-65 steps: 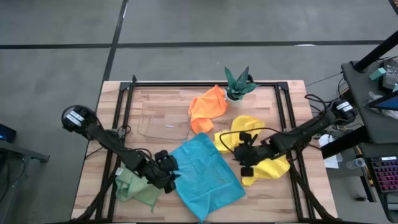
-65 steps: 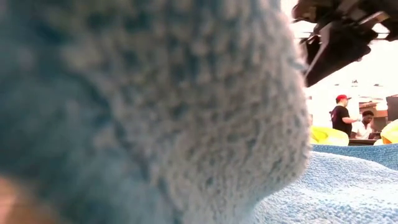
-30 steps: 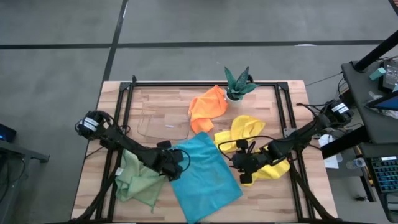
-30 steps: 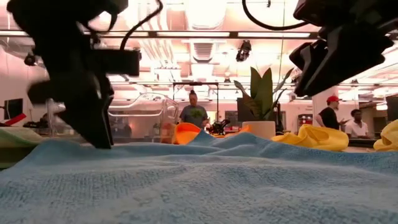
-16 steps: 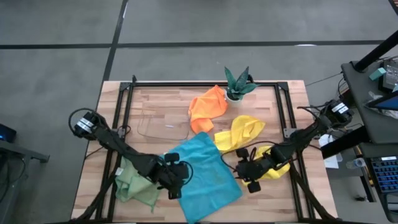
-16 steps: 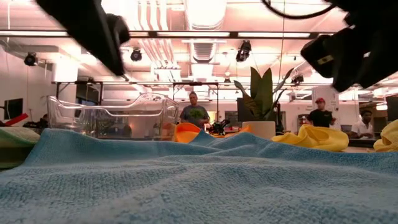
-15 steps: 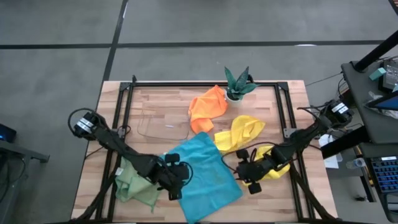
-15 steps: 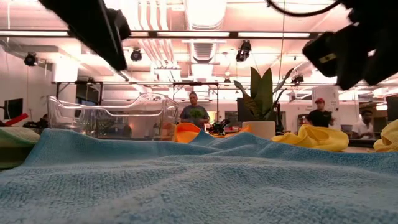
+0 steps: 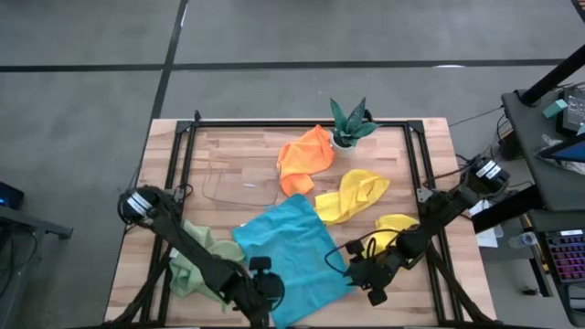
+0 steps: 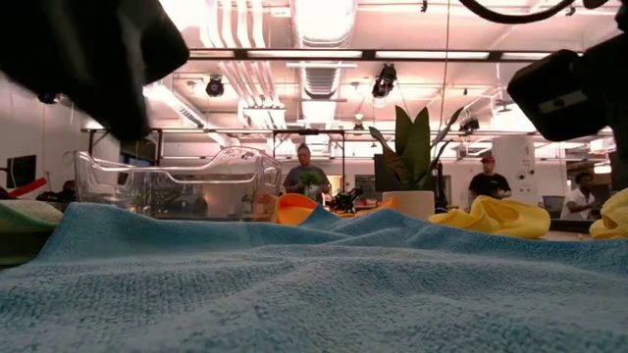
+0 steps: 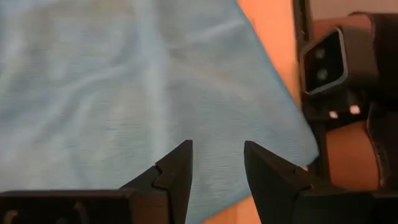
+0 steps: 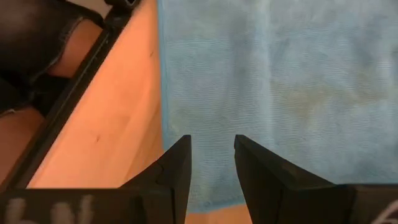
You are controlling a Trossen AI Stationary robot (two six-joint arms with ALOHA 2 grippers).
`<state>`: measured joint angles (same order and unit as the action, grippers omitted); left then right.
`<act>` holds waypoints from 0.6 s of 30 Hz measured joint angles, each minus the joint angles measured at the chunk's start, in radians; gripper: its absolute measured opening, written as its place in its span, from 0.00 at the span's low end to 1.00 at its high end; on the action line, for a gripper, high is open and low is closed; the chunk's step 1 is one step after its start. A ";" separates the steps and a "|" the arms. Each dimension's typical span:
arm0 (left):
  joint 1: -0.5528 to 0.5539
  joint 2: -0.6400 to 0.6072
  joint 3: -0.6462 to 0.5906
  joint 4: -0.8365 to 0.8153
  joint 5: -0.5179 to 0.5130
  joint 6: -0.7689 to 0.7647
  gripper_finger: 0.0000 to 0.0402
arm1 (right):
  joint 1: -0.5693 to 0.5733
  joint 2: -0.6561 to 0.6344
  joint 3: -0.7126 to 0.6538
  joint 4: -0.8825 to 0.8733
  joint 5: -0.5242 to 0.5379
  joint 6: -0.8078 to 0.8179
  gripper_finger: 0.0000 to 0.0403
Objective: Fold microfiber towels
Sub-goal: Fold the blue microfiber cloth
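The bright blue towel (image 9: pixel 291 258) lies spread flat on the table's near middle and fills the low view's foreground (image 10: pixel 314 284). My left gripper (image 9: pixel 261 289) is open above the towel's near left part; its fingers show over the blue cloth (image 11: pixel 217 163). My right gripper (image 9: pixel 363 274) is open above the towel's near right edge (image 12: pixel 211 163). The pale green towel (image 9: pixel 196 265) lies crumpled at the near left. The orange towel (image 9: pixel 306 160) lies bunched at the far middle. Two yellow towels (image 9: pixel 353 194) (image 9: pixel 398 228) lie crumpled on the right.
A clear plastic tray (image 9: pixel 239 185) stands left of the orange towel. A small teal-leaved plant in a white pot (image 9: pixel 349 124) stands at the far middle. A dark frame rail (image 9: pixel 183 183) runs round the table. A dark camera block (image 11: pixel 348 93) sits at the near edge by the towel's corner.
Both grippers have gone toward the table's near edge over the blue towel, the left one coming off the towel's left corner. The blue towel has come down to lie spread flat.
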<state>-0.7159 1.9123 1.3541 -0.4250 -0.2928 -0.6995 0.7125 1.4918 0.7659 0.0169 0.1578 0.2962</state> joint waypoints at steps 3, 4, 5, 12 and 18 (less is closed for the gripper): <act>-0.008 0.032 0.017 -0.004 0.018 0.006 0.33 | 0.013 0.034 0.030 0.003 -0.007 -0.008 0.29; -0.011 0.035 0.021 0.000 0.040 0.024 0.34 | 0.016 0.046 0.042 -0.003 -0.009 -0.016 0.30; -0.015 0.037 0.023 -0.003 0.051 0.040 0.35 | 0.018 0.057 0.055 -0.013 -0.010 -0.024 0.31; -0.061 0.054 0.047 0.059 0.054 0.171 0.55 | 0.019 0.090 0.100 -0.122 -0.027 -0.027 0.40; -0.072 0.091 0.046 0.101 -0.018 0.206 0.62 | 0.019 0.107 0.097 -0.152 -0.027 -0.051 0.44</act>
<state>-0.7876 2.0033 1.4002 -0.3238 -0.3110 -0.4936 0.7311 1.5988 0.8631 -0.1355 0.1305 0.2457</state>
